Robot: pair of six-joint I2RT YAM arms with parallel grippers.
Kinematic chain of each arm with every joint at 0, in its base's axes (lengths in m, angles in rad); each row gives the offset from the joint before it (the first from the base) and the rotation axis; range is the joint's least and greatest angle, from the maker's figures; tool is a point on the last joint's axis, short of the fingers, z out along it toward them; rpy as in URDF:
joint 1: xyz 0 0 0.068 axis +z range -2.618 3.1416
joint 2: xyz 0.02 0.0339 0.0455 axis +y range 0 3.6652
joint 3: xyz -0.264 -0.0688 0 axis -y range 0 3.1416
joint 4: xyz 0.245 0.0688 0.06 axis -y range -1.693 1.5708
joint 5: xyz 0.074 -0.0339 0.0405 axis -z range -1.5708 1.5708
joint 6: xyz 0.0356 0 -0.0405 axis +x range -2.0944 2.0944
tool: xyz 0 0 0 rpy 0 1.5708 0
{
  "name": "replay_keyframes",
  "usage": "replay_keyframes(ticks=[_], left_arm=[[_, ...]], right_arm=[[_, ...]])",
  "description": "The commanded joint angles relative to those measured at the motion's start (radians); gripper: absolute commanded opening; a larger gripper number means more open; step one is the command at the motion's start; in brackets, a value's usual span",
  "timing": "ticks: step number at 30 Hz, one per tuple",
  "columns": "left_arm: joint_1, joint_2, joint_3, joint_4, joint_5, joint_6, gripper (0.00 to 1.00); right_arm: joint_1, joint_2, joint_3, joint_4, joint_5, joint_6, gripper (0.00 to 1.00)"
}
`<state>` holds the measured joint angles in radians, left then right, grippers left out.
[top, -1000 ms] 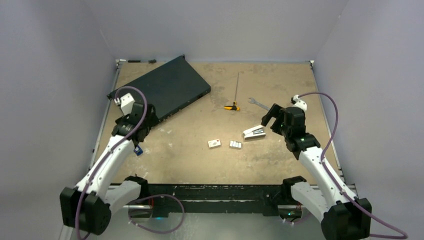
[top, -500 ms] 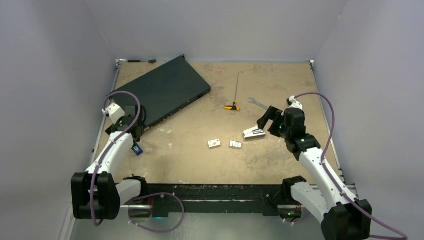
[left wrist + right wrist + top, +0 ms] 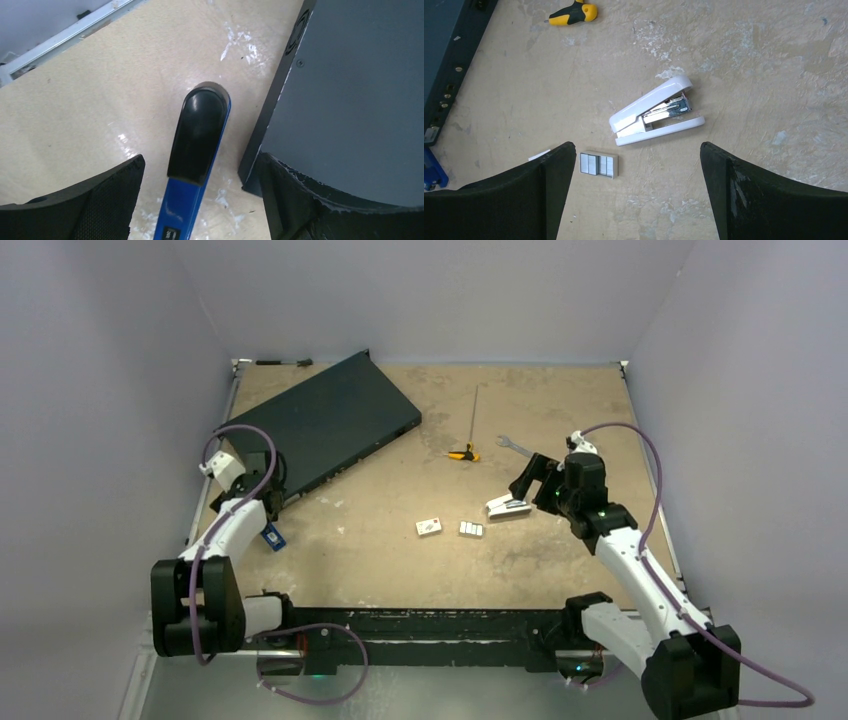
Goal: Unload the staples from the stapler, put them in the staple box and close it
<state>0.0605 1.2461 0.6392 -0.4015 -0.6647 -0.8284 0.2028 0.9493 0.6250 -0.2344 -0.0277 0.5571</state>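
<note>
A white stapler (image 3: 656,112) lies on its side on the tan tabletop, and its magazine shows a silver strip of staples (image 3: 670,108). My right gripper (image 3: 638,147) hovers open just short of it, holding nothing; in the top view the right gripper (image 3: 522,483) is beside the white stapler (image 3: 508,505). More staples sit in a small grey tray (image 3: 598,164). A blue stapler with a black top (image 3: 197,145) lies between the fingers of my open left gripper (image 3: 201,159), which do not touch it. In the top view the blue stapler (image 3: 273,537) is near the table's left edge.
A large black flat box (image 3: 325,420) lies at the back left, its corner close to my left gripper's right finger (image 3: 300,200). A small white box with a reddish label (image 3: 429,527), a yellow-handled tool (image 3: 463,453) and a wrench (image 3: 515,446) lie mid-table.
The left arm has folded back toward the table's left edge and its jaws have narrowed a little. The right gripper has edged left toward the white stapler.
</note>
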Motion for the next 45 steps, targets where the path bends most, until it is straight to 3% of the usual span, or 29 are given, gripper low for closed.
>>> replay_keyframes(ticks=[1,7,18,29,37,45], left_arm=[[0.035,0.04,-0.055,0.071,0.082,0.028,0.79],[0.041,0.023,-0.062,0.072,0.13,0.025,0.76],[0.039,-0.228,-0.129,0.005,0.203,0.049,0.81],[0.039,-0.12,-0.152,0.04,0.254,0.042,0.83],[0.039,-0.019,-0.092,0.062,0.198,0.039,0.82],[0.041,0.046,-0.068,0.089,0.14,0.057,0.69]], right_arm=[[0.003,-0.003,0.056,0.013,-0.024,-0.001,0.96],[0.004,-0.002,0.047,0.025,-0.038,0.01,0.95],[0.015,0.014,0.016,0.06,-0.048,0.017,0.95],[0.034,0.011,0.012,0.067,-0.046,0.032,0.95],[0.05,0.02,0.017,0.075,-0.046,0.038,0.95],[0.056,0.026,0.014,0.079,-0.044,0.038,0.95]])
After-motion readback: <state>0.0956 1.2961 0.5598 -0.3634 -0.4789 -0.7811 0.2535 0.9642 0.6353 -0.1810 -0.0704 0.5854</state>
